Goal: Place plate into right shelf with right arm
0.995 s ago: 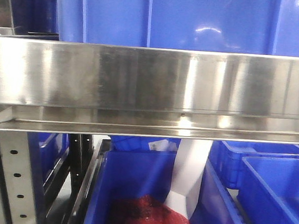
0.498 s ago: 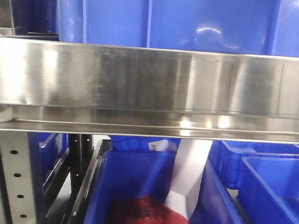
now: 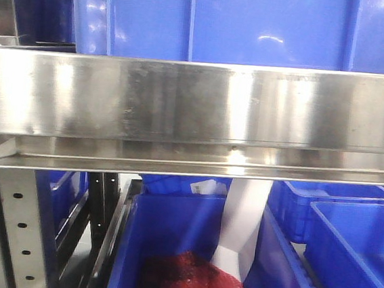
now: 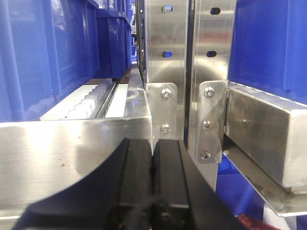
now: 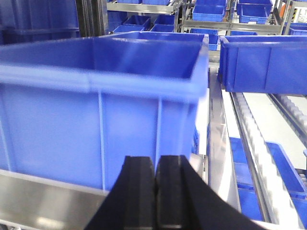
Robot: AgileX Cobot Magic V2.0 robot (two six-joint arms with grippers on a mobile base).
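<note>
A steel right shelf [image 3: 196, 103] ledge is filling the front view, with a blue crate [image 3: 217, 20] sitting above it. The left gripper [image 4: 152, 158] and right gripper [image 5: 156, 177] are both showing jaws clenched together, empty. The plate is appearing in no view.

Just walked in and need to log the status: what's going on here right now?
Nothing is being handled at this moment. Both arms face a stainless-steel shelf loaded with blue crates. The left claw is shut and empty, in front of the rack's perforated uprights. The right claw is also shut and empty, pointing at a blue crate on a steel ledge. No plate shows in any view, so the placing has not visibly begun. A lower crate holds something red.
</note>
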